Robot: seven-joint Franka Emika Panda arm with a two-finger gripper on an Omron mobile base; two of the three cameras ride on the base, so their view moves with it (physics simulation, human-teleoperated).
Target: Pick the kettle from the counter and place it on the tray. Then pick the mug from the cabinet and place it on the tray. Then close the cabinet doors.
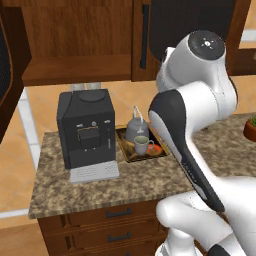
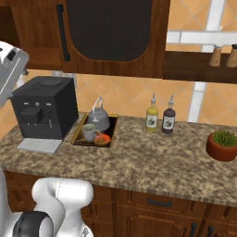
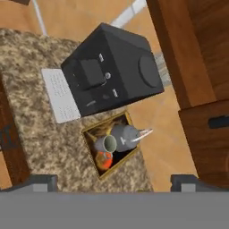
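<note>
The tray [image 1: 121, 145] [image 2: 78, 129] [image 3: 105, 122] lies on the counter [image 1: 100, 187] to the right of a black coffee machine. The dark-grey kettle [image 1: 135, 130] [image 2: 100, 120] [image 3: 125, 135] stands on it, with the mug [image 1: 141, 145] [image 2: 89, 133] [image 3: 106, 144] just in front of it. My gripper [image 3: 114, 185] hangs high above them, open, with nothing between its fingers. Above the counter the cabinet [image 1: 75, 40] stands open. Its left door [image 1: 7, 80] is swung out, while its right door [image 1: 150, 40] [image 2: 109, 28] is shut.
The coffee machine [image 1: 87, 127] [image 2: 44, 109] [image 3: 112, 67] stands left of the tray. A small orange patch is part of the tray's printed pattern. Two bottles [image 2: 159, 118] and a potted plant [image 2: 223, 144] stand further right.
</note>
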